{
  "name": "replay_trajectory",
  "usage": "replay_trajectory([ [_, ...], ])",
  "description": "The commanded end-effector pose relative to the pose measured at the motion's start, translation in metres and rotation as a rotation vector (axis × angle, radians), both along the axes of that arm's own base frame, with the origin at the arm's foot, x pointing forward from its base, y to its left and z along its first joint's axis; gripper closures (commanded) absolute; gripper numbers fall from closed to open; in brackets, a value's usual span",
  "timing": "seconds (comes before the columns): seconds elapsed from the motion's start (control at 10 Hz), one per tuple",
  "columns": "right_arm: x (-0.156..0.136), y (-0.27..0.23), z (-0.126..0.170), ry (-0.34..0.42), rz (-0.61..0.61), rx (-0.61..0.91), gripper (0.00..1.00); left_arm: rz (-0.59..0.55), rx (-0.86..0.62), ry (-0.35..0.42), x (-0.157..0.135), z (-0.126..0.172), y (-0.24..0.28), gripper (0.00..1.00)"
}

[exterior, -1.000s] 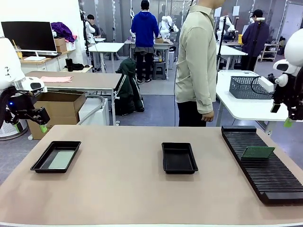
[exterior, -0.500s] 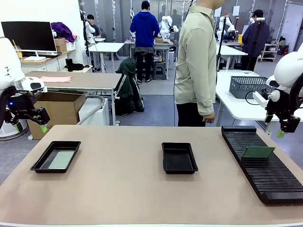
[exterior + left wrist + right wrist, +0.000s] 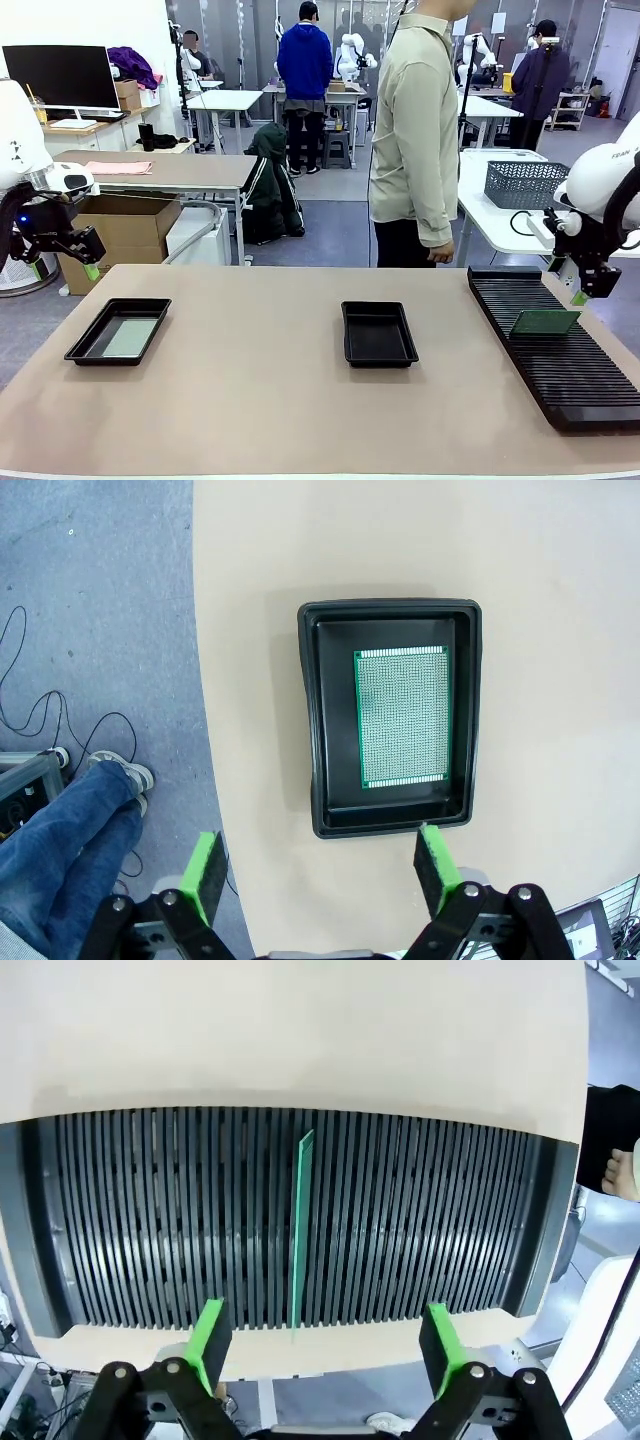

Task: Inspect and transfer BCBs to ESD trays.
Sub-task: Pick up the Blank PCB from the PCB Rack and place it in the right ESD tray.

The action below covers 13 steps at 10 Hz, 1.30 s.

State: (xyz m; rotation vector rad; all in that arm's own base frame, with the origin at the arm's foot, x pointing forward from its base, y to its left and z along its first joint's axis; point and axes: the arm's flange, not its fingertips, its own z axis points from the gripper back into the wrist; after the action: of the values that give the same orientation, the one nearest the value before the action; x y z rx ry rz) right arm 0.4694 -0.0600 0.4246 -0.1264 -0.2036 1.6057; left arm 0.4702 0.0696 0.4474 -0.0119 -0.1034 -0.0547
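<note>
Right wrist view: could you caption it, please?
Open right gripper above a green board standing edge-on in the black slotted rack.

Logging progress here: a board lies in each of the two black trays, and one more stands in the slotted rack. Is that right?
Not quite. Only the left ESD tray holds a BCB; the middle ESD tray is empty, as the front view shows. One more BCB does stand in the slotted rack.

White rounded arms [image 3: 600, 178] are sporting black claws, left claw [image 3: 320, 872] and right claw [image 3: 326, 1348] both wearing bright green pads [image 3: 205, 875], screws [image 3: 470, 890] glinting just behind them.
</note>
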Motion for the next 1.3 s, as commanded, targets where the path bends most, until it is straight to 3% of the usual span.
replay_trajectory([
  [0.0, -0.001, -0.003, -0.016, -0.031, 0.011, 0.028, 0.00, 0.002, 0.001, -0.003, -0.001, -0.001, 0.001, 0.00],
  [1.2, -0.011, -0.011, -0.068, -0.085, -0.023, 0.031, 0.00, 0.002, 0.001, -0.003, -0.001, -0.001, 0.001, 0.00],
])
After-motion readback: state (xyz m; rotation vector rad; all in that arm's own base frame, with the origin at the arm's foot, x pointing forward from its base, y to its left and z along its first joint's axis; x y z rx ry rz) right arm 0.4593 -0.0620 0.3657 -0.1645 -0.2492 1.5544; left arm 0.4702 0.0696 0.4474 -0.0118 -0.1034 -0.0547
